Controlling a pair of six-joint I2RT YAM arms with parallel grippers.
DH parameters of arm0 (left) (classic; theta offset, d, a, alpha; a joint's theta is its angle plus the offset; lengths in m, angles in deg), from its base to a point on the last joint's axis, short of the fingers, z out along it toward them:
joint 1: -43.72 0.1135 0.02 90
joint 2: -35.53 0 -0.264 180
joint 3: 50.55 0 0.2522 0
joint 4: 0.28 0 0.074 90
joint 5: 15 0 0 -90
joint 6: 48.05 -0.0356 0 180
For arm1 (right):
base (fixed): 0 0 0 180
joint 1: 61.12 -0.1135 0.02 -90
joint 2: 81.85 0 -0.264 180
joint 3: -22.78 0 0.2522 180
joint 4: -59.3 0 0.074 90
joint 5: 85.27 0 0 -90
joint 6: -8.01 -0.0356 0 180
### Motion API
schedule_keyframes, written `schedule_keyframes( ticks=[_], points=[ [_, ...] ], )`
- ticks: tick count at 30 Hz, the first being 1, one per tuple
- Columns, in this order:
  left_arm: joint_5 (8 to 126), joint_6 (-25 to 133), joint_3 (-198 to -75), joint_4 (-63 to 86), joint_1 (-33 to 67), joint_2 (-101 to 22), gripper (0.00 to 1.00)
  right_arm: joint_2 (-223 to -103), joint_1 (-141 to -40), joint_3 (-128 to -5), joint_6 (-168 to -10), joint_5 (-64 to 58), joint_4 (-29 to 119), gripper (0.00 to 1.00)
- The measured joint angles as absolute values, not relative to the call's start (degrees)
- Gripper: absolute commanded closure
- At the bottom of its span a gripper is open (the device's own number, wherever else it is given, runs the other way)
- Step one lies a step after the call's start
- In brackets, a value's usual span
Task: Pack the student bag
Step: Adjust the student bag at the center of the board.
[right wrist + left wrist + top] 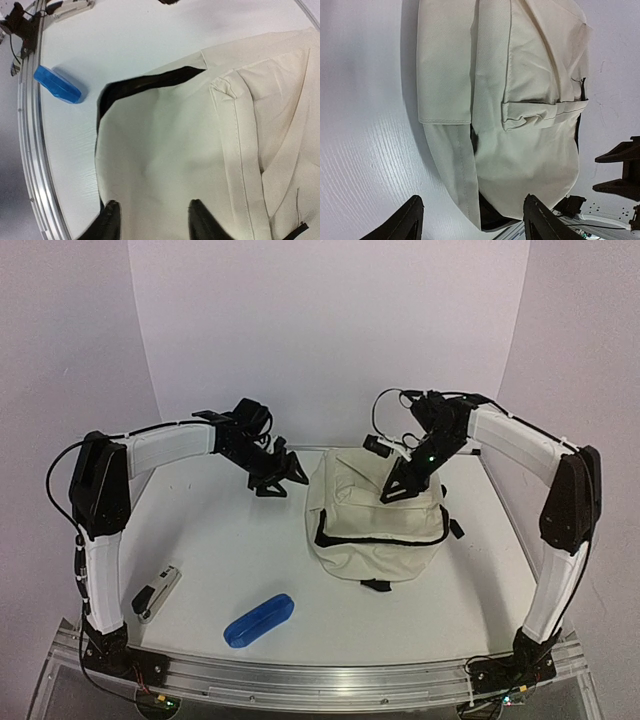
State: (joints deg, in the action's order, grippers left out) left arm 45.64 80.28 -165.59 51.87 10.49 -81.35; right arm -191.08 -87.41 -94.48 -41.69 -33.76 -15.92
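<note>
The cream student bag (375,525) lies on the white table right of centre, its black zipper line curving across the front. My right gripper (398,487) is open, its fingers spread well above the bag's upper fabric; they do not touch it. In the right wrist view the bag (175,150) fills the frame with a dark opening at its edge, and the right gripper (155,220) holds nothing. My left gripper (283,478) is open and empty just left of the bag. In the left wrist view the bag (530,125) lies ahead of the left gripper (472,222).
A blue oblong pencil case (259,619) lies at the front centre and also shows in the right wrist view (57,85). A small grey and black stapler-like object (156,592) lies front left. An aluminium rail (320,680) runs along the near table edge.
</note>
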Motion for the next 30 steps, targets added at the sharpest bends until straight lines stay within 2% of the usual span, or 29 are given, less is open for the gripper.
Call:
schedule_keyframes(
  ticks=[2,4,8,11,18,25,30],
  points=[
    [45.7,80.2,-164.9,52.0,10.5,-81.3,0.35,-192.7,-87.3,-93.8,-41.2,-32.5,-15.7,0.78],
    [45.8,80.0,-164.7,52.2,10.5,-81.3,0.37,-194.5,-87.3,-91.4,-40.4,-30.8,-15.2,0.8],
    [45.8,79.7,-164.6,52.1,10.5,-81.3,0.39,-197.0,-87.4,-84.3,-39.1,-27.4,-13.9,0.82],
    [45.7,79.7,-164.0,51.9,10.2,-81.3,0.35,-198.2,-87.8,-81.9,-39.5,-25.3,-11.3,0.79],
    [45.8,81.6,-160.5,51.4,9.5,-81.3,0.24,-204.0,-93.5,-88.5,-45.7,-21.1,-2.1,0.61],
    [46.4,86.3,-155.4,48.2,9.5,-80.5,0.25,-216.2,-98.4,-105.8,-56.4,-19.5,3.8,0.53],
    [45.5,89.7,-152.9,45.8,9.5,-80.5,0.23,-219.9,-97.2,-114.6,-61.8,-21.5,3.8,0.39]
  ],
)
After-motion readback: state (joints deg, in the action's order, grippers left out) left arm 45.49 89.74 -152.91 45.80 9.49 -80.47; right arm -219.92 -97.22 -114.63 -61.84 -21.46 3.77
